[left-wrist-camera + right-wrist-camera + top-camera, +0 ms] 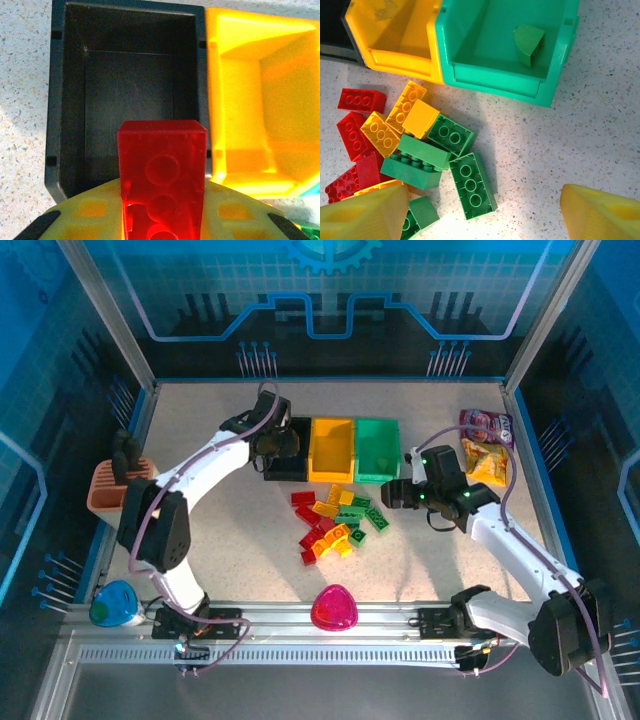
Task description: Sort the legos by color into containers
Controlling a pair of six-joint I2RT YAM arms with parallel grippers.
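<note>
My left gripper [275, 445] hovers over the black bin [297, 468], shut on a red brick [162, 170] that stands upright between its yellow fingers. Below it the black bin [130, 85] has nothing inside, and the yellow bin [265, 100] stands to its right. My right gripper [395, 495] is open above the right edge of the brick pile [335, 525]. A green brick [472, 185] lies studs-down between its fingers [365, 215]. The green bin [490, 82] holds one green piece [529, 44]. Red, yellow and green bricks lie mixed to the left.
A pink rounded triangle [334, 608] lies near the front edge. Snack packets [487, 445] sit at the back right. The tan holder with black tools [115, 485] stands at the left, with a blue-green object [115, 605] in front of it.
</note>
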